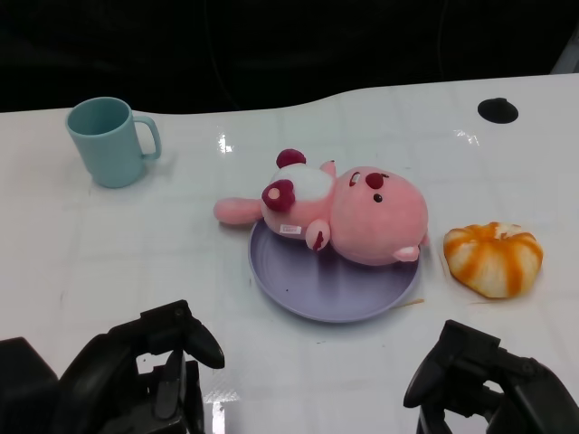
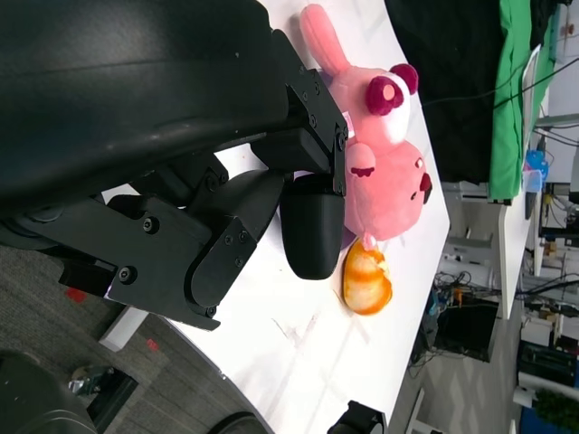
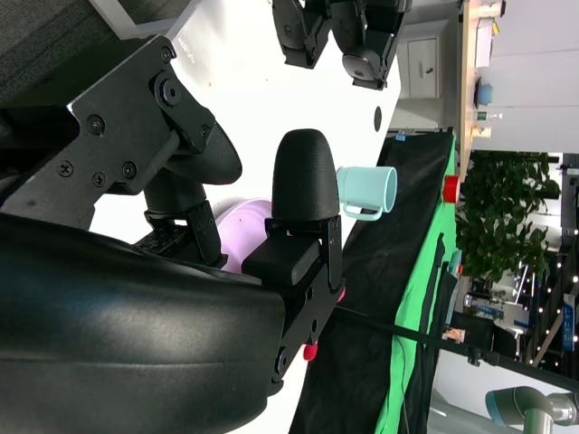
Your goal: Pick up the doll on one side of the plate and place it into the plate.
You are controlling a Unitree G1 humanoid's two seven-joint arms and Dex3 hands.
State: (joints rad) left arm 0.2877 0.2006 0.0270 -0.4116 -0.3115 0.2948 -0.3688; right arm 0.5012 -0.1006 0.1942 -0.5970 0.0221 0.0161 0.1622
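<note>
A pink plush doll (image 1: 362, 210) lies on its back across the far rim of a lavender plate (image 1: 308, 280) at the table's middle, its head over the plate and its tail sticking out onto the table to the left. The left wrist view shows the doll (image 2: 384, 163) too, past that hand's fingers (image 2: 312, 226). My left hand (image 1: 149, 371) sits at the near left edge, apart from the plate and holding nothing. My right hand (image 1: 484, 380) sits at the near right edge, likewise holding nothing. A sliver of the plate (image 3: 244, 231) shows in the right wrist view.
A teal mug (image 1: 110, 141) stands at the far left, also in the right wrist view as the mug (image 3: 366, 192). An orange-and-white striped plush pumpkin (image 1: 493, 259) lies right of the plate. A black round spot (image 1: 498, 110) marks the far right of the table.
</note>
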